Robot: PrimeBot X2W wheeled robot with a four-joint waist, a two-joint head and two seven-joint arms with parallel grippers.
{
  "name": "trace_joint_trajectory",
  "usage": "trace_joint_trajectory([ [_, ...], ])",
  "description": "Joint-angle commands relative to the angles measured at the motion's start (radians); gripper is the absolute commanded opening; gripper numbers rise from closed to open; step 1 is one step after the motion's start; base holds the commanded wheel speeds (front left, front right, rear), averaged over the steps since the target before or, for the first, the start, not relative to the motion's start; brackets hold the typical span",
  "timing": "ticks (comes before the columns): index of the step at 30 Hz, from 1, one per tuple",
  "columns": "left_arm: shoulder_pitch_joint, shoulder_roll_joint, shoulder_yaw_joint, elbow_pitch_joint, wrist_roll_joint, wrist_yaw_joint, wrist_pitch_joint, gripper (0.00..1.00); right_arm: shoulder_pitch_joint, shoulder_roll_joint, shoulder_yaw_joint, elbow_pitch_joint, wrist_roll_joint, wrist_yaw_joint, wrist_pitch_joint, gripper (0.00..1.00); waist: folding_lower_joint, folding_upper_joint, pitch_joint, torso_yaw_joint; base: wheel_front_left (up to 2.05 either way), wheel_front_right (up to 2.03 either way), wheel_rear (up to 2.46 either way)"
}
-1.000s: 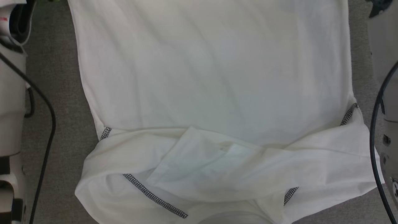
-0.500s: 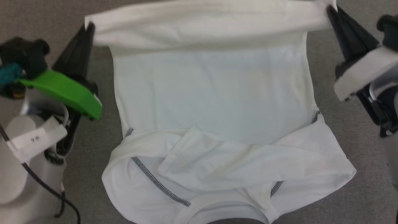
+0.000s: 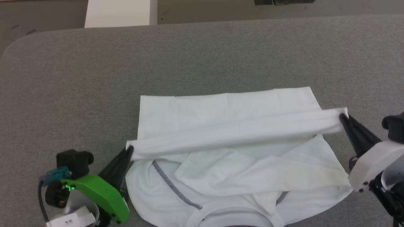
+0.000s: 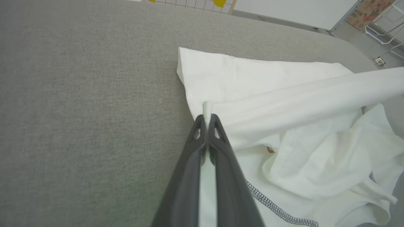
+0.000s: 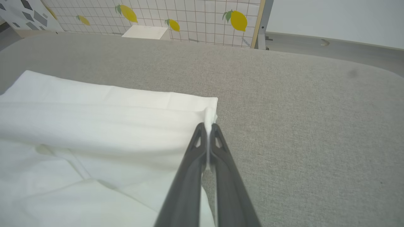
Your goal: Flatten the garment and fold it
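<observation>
The white T-shirt lies on the grey table, its dark zigzag seams showing near the front edge. Its bottom hem is lifted and drawn back over the body as a taut band between both grippers. My left gripper is shut on the hem's left corner. My right gripper is shut on the hem's right corner. The sleeves lie crumpled across the chest, and the neckline sits at the front edge.
The grey fabric table stretches wide behind and to the left of the shirt. A rigid white box stands beyond the far edge. A lemon-print tiled panel stands behind the table.
Both grippers have carried the hem toward the collar, doubling the lower half over the body. The head camera has also pulled back, so the whole picture has shifted and the table's far edge shows.
</observation>
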Motion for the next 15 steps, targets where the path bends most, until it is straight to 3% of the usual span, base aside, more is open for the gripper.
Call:
trace_joint_trajectory([
  [1, 0.036, -0.004, -0.007, 0.006, -0.012, 0.002, 0.005, 0.0, 0.04, 0.009, -0.014, -0.018, -0.009, -0.002, 0.02, 0.0, 0.0002, -0.0001, -0.033, 0.024, 0.0, 0.0, 0.0],
  [15, 0.21, -0.026, -0.081, 0.041, -0.039, -0.007, 0.008, 0.0, 0.286, 0.094, -0.112, -0.083, -0.059, -0.002, 0.182, 0.0, 0.0002, -0.0001, -0.074, 0.036, 0.0, 0.0, 0.0],
])
